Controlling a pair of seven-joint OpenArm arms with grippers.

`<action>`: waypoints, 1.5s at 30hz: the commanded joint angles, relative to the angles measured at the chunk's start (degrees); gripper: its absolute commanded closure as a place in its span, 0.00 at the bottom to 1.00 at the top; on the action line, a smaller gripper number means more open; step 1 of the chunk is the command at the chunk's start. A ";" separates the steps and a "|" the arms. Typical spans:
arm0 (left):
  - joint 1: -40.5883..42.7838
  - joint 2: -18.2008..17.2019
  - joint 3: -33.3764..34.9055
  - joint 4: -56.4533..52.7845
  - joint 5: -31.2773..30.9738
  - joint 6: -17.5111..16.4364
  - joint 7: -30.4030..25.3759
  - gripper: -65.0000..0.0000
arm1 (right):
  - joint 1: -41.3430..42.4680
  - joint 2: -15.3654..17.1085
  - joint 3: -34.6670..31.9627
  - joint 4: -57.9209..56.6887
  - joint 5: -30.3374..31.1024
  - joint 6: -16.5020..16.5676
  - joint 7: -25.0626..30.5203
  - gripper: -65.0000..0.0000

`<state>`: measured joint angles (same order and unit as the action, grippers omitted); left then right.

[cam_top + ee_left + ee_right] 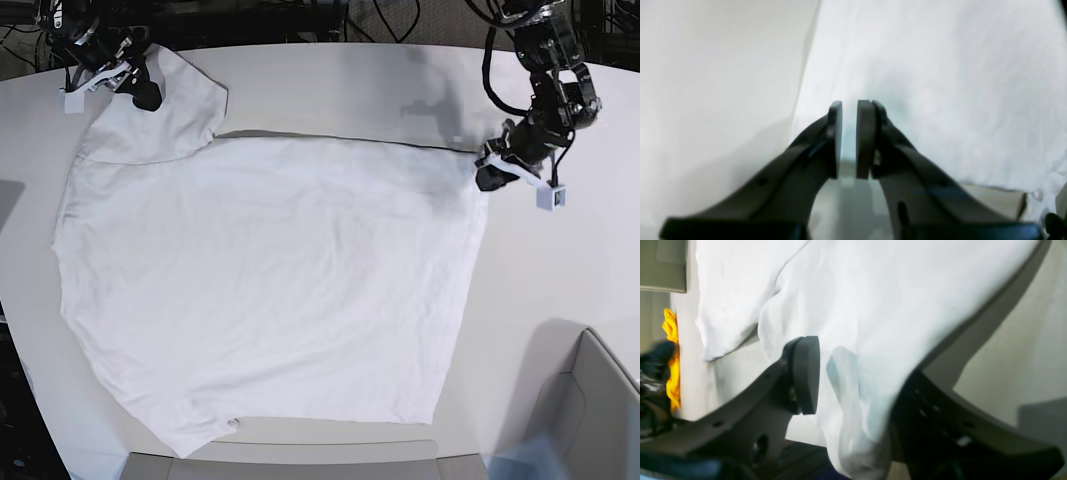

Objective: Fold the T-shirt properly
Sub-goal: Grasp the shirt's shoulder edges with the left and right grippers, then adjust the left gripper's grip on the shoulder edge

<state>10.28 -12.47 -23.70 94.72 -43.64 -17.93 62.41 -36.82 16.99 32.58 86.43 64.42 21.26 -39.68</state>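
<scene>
The white T-shirt lies spread flat across the white table, with one sleeve at the far left. My left gripper is at the shirt's far right corner. In the left wrist view the left gripper has its pads only a narrow slit apart, with the shirt corner below them. My right gripper is at the far left sleeve. In the right wrist view the right gripper has its jaws wide apart. The shirt hangs between them and drapes over one finger, hiding its pad.
A grey bin stands at the near right corner. A yellow object sits past the table edge beside the left arm. Cables run along the back edge. Bare tabletop shows right of the shirt.
</scene>
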 commanded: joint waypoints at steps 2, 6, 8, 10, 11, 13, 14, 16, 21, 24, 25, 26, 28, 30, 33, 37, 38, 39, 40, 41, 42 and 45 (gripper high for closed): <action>-1.98 -0.85 -0.43 -1.93 -1.15 -0.13 -1.18 0.86 | -0.32 1.25 0.26 0.29 -0.99 -0.99 -0.45 0.63; -2.06 -0.85 -1.04 -4.39 -1.07 -0.04 -1.97 0.86 | -0.32 1.25 0.26 0.29 -0.99 -0.99 -0.45 0.63; -2.06 -0.85 -3.33 -4.91 -1.07 -0.04 -1.97 0.86 | -0.32 1.25 0.26 0.29 -0.99 -0.99 -0.45 0.63; -2.06 -0.85 -4.38 -5.71 -1.07 -0.04 -1.97 0.86 | -0.41 1.34 0.26 0.29 -0.99 -0.99 -0.45 0.63; -2.15 -0.85 -4.47 -6.15 -1.07 -0.04 -1.97 0.86 | -0.41 1.34 0.26 0.29 -0.99 -0.99 -0.54 0.63; -2.33 -1.03 -4.82 -7.55 -1.07 -0.04 -2.06 0.86 | -0.41 1.51 0.26 0.29 -0.99 -0.99 -0.54 0.63; -2.33 -1.55 -4.74 -8.34 -1.07 -0.04 -2.59 0.86 | -0.41 2.04 0.17 0.29 -0.99 -0.99 -0.54 0.63; -2.24 -2.17 -4.47 -9.66 -1.07 -0.04 -3.82 0.86 | -0.41 2.39 0.17 0.29 -0.91 -0.99 -0.54 0.63; -2.15 -1.99 -4.38 -10.54 -1.33 -0.57 -3.91 0.86 | -0.32 2.48 0.17 1.17 -0.91 -0.99 -0.54 0.63; -2.15 -1.99 -4.38 -10.45 -1.51 -0.66 -3.82 0.86 | -0.68 2.48 0.17 3.19 -0.91 -0.99 -0.54 0.63; -2.15 -1.90 -4.38 -10.45 -1.59 -0.66 -3.82 0.86 | -0.76 2.39 0.17 3.63 -0.91 -0.99 -0.54 0.63; -2.15 -1.90 -4.38 -10.45 -1.59 -0.66 -3.73 0.86 | -0.76 2.30 0.17 3.90 -0.91 -0.99 -0.54 0.63; -2.24 -1.90 -1.75 -10.45 -1.59 -0.75 -3.73 0.86 | -0.76 2.13 0.17 3.98 -0.99 -0.99 -0.54 0.63; -2.24 -2.26 2.56 -10.45 -1.59 -0.75 -3.82 0.86 | -0.76 2.04 0.17 3.81 -0.99 -0.99 -0.54 0.63; -2.15 -2.26 5.90 -10.45 -1.51 -0.75 -4.17 0.86 | -0.68 1.16 0.17 3.81 -0.99 -0.99 -0.54 0.63; -1.89 -2.26 7.84 -10.72 -1.24 -0.75 -4.26 0.86 | -0.32 -0.07 0.17 3.81 -3.28 -1.08 -0.54 0.63; -1.71 -2.26 7.84 -10.80 -1.15 -0.75 -4.26 0.86 | -0.32 -0.69 0.17 3.90 -4.60 -1.08 -0.27 0.63; -1.36 -2.26 7.66 -10.89 -1.15 -0.75 -4.35 0.86 | -0.32 -1.39 0.26 4.07 -6.18 -1.08 -0.19 0.63; -1.27 -2.34 7.66 -10.98 -1.15 -0.75 -4.35 0.86 | -0.24 -2.00 0.26 4.16 -7.68 -1.08 -0.19 0.63; -1.27 -2.43 7.66 -11.07 -1.15 -0.75 -4.35 0.86 | -0.24 -2.53 0.26 4.16 -8.82 -1.08 -0.10 0.63; -1.18 -2.87 7.66 -11.16 -1.15 -0.75 -4.35 0.87 | 0.20 -2.97 0.35 4.16 -9.70 -1.08 -0.10 0.63; -1.18 -4.63 8.10 -11.16 -1.15 -0.75 -4.35 1.00 | 0.82 -3.76 0.61 4.25 -10.40 -1.08 -0.10 0.71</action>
<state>8.93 -16.29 -15.40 83.31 -46.24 -19.25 57.34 -35.64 12.69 32.88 90.28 55.09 20.60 -38.94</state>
